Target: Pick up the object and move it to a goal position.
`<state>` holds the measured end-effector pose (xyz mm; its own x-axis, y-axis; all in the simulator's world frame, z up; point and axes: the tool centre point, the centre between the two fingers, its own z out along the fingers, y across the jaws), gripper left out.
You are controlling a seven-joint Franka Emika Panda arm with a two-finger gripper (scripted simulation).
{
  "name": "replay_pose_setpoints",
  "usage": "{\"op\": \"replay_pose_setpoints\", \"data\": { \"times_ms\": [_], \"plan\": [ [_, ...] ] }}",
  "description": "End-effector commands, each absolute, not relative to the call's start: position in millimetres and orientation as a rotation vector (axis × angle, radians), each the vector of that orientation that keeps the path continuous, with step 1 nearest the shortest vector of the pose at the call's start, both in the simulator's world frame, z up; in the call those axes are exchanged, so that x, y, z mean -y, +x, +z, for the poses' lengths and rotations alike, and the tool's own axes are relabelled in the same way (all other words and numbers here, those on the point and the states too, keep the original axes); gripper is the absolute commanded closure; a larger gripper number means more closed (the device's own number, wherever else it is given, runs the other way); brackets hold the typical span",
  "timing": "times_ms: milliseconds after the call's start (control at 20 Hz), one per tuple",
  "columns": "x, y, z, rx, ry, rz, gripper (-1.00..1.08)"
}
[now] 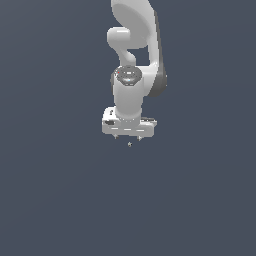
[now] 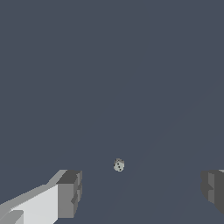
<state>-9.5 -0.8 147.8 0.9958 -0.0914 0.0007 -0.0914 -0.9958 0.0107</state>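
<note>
Overhead, the white Panda arm point(image 1: 134, 65) reaches down over a flat slate-grey floor point(image 1: 55, 200), its gripper point(image 1: 128, 136) pointing at the surface. The jaws stand wide apart and hold nothing: in the wrist view the two grey fingertips point(image 2: 70, 192) sit far to either side with bare floor between them. The object point(image 1: 129, 144) is a tiny pale tan-grey speck (in the wrist view it looks roundish with a few dark dots point(image 2: 119, 165), though its true shape is hard to make out). It lies on the floor just beneath the gripper, between the lines of the two fingers, touching neither one.
</note>
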Motion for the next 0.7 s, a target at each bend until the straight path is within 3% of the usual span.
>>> {"op": "replay_pose_setpoints", "data": {
  "times_ms": [0, 650],
  "plan": [
    [-2, -14, 136, 0.221, 3.127, -0.001, -0.92],
    [-9, -49, 73, 0.687, 3.067, -0.001, -0.92]
  ]
}}
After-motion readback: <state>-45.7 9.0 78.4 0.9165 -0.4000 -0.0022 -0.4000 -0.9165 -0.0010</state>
